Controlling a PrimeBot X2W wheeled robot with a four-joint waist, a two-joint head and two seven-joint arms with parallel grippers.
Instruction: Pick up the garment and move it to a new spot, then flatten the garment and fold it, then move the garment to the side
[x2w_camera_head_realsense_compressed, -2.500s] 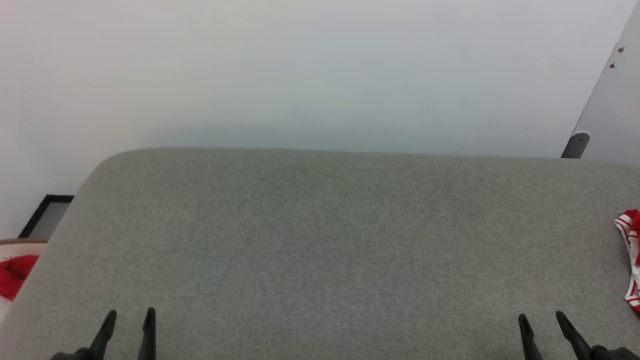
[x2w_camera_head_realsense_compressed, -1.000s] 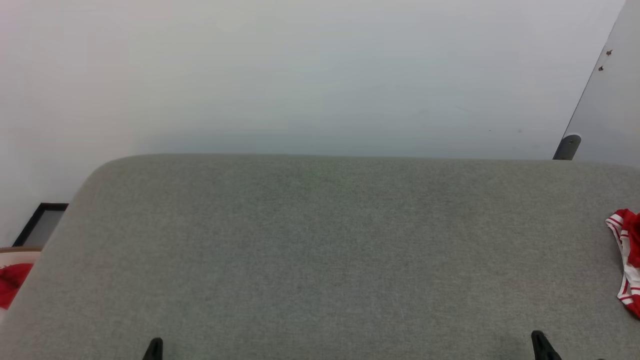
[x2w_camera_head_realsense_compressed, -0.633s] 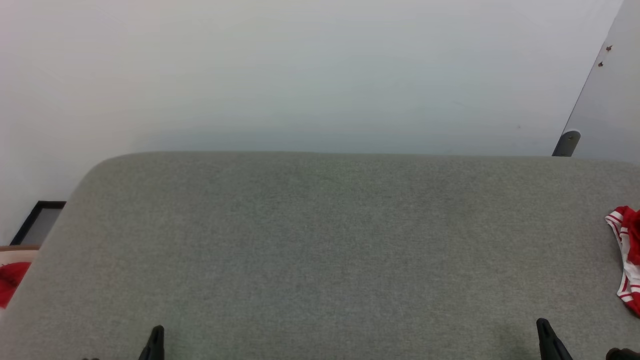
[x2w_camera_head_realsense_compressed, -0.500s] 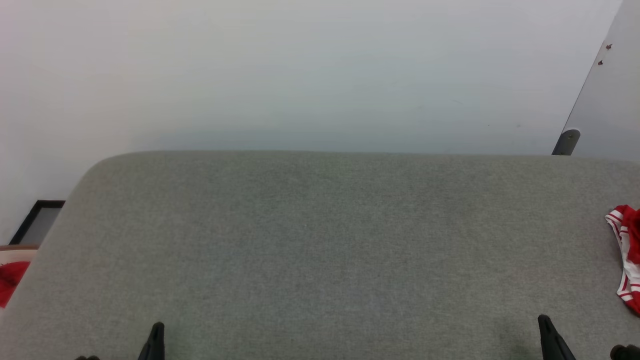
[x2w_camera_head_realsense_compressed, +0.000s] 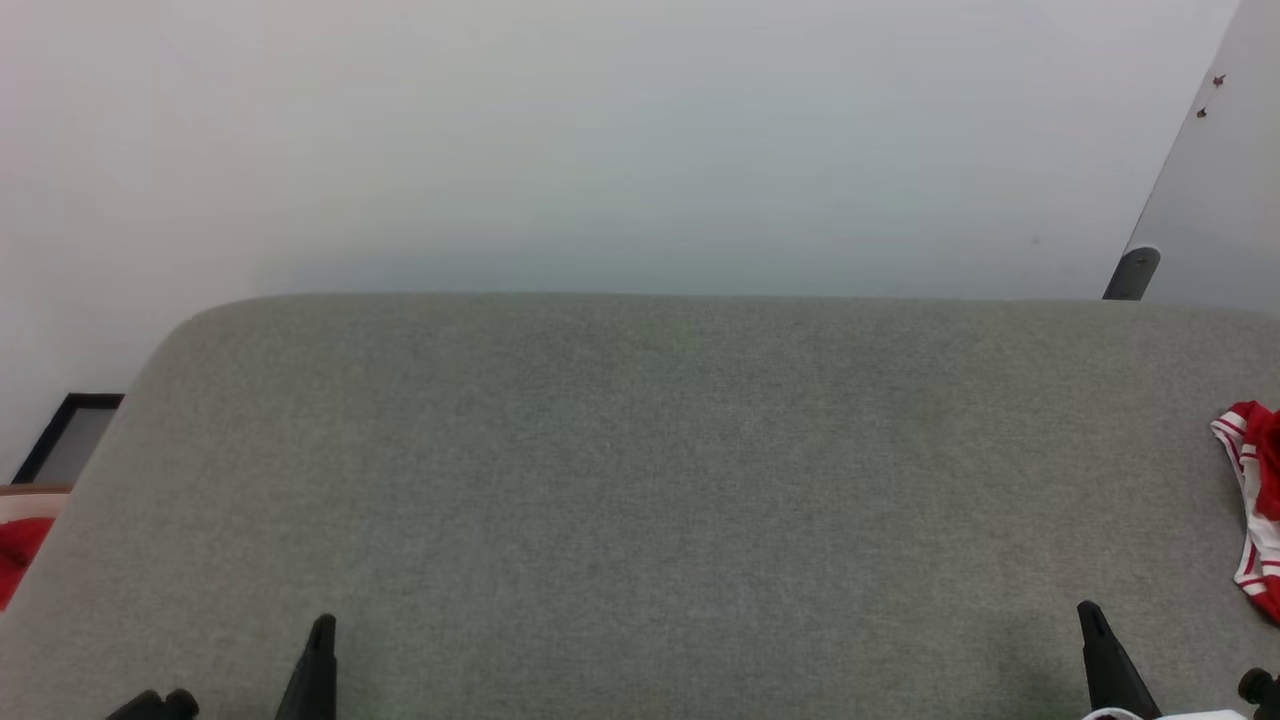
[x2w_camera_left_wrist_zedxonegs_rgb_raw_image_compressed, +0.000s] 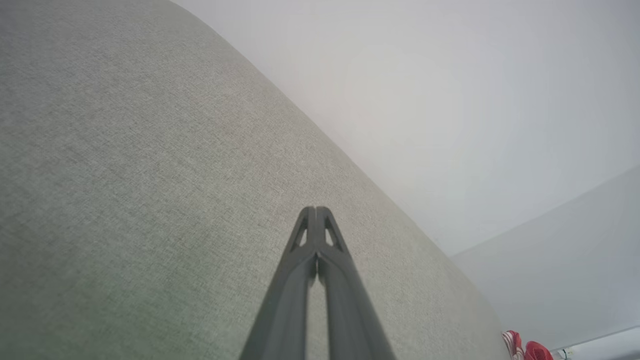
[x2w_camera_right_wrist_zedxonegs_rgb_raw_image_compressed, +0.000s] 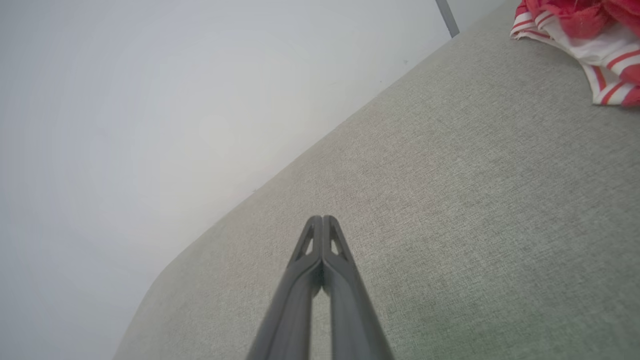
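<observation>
Work surface: a grey fabric-covered surface (x2w_camera_head_realsense_compressed: 640, 480), rounded at its far left corner, is set before a pale wall (x2w_camera_head_realsense_compressed: 600, 130). The left gripper (x2w_camera_left_wrist_zedxonegs_rgb_raw_image_compressed: 316, 212) is recorded in the left wrist view with its two dark fingers pressed together tip to tip, nothing held, poised over bare grey fabric. In the head view it is seen as one dark point at the lower left. The right gripper (x2w_camera_right_wrist_zedxonegs_rgb_raw_image_compressed: 322, 220) is likewise closed tight and empty in the right wrist view, and is seen as one dark point at the lower right of the head view. The garment (x2w_camera_head_realsense_compressed: 1252, 500), a crumpled heap of red cloth with white and red-striped trim, lies on the surface at its right edge. It is cut off by the frame in the head view and is well apart from both grippers, nearer the right one. More of it is given at the upper right corner of the right wrist view, where red cloth and a white, red-striped edge are made out. In the left wrist view it is reduced to a small red-and-white patch at the lower right. No writing can be read on the part shown. The head view adds a grey panel (x2w_camera_head_realsense_compressed: 1215, 200) with two small screws, a dark post (x2w_camera_head_realsense_compressed: 1133, 272) below it, a dark-framed object (x2w_camera_head_realsense_compressed: 65, 440) beyond the surface's left edge, and a red patch (x2w_camera_head_realsense_compressed: 15, 550) at the far left, not identifiable.
</observation>
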